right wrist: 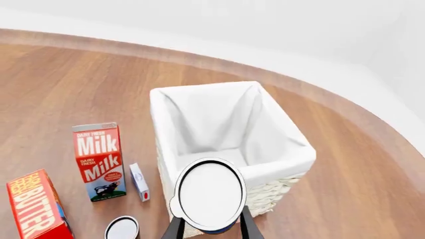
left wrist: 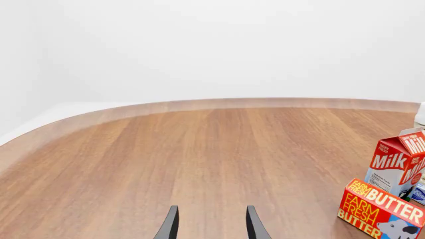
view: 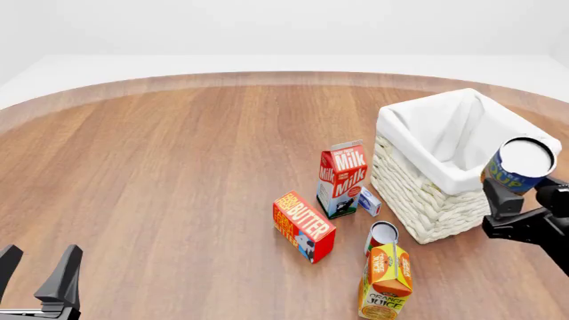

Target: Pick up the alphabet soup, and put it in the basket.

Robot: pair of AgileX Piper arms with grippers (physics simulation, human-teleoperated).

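Observation:
My right gripper [view: 526, 195] is shut on the alphabet soup [view: 519, 164], a blue-labelled can with a silver lid, held in the air at the near right side of the basket [view: 418, 188]. In the right wrist view the can's lid [right wrist: 209, 194] sits between the fingers [right wrist: 247, 226], above the basket's near rim [right wrist: 302, 155]; the white liner inside looks empty. My left gripper [view: 40, 275] is open and empty at the near left of the table, far from the can; its fingers [left wrist: 171, 225] show over bare wood.
A milk carton [view: 342, 177], a small white box [view: 370, 200] and a butter box [view: 304, 225] stand left of the basket. A can with a silver lid [view: 382, 235] and an orange juice carton [view: 385, 283] stand nearer, in front of the basket.

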